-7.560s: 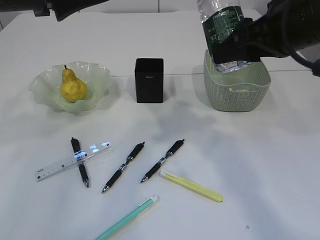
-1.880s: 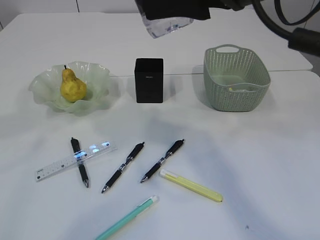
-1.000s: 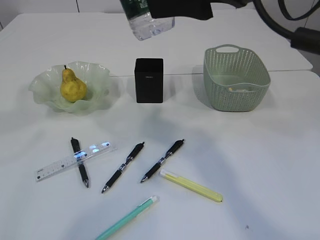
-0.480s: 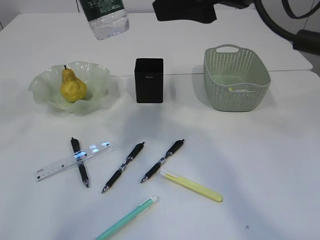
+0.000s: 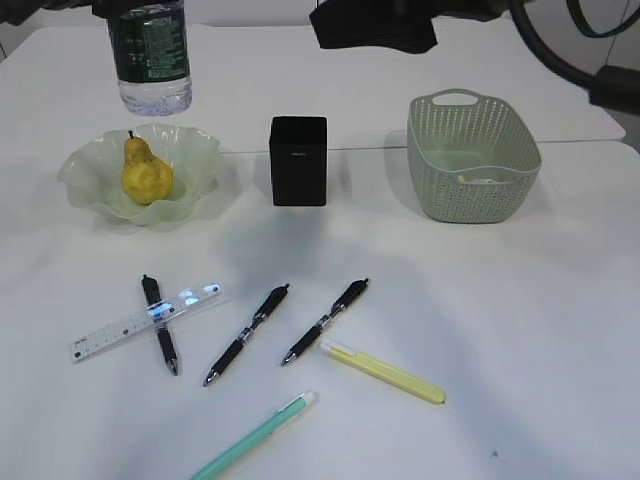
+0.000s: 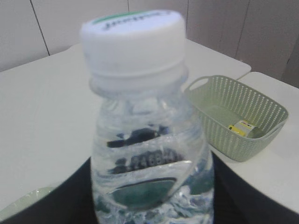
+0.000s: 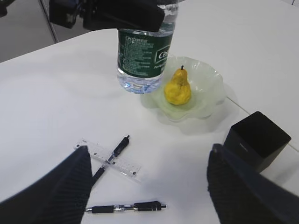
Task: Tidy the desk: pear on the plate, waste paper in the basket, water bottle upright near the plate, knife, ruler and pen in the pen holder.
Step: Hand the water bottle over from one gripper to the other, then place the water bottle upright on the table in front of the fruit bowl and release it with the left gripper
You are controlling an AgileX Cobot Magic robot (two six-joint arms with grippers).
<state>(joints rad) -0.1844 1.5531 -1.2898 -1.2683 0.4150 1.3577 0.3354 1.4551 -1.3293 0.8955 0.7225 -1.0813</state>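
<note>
My left gripper [image 6: 152,203] is shut on the water bottle [image 5: 150,60], which hangs upright in the air just behind the plate [image 5: 195,160]; its white cap [image 6: 133,39] fills the left wrist view. The pear [image 5: 146,175] lies in the plate. The black pen holder [image 5: 298,160] stands mid-desk, the basket [image 5: 473,160] to its right with a small whitish-yellow scrap [image 6: 240,128] inside. On the near desk lie the ruler [image 5: 140,325], three black pens [image 5: 247,333], the yellow knife [image 5: 385,372] and a mint pen [image 5: 258,435]. My right gripper [image 7: 147,186] hangs open and empty high above them.
The right arm [image 5: 375,22] reaches across the top, above and behind the pen holder. One black pen [image 5: 160,325] lies crossed under the ruler. A seam in the desk [image 5: 360,150] runs behind the plate, holder and basket.
The bottle has travelled left from above the basket to behind the plate, come lower and turned upright. The right arm has moved left to the top middle.
</note>
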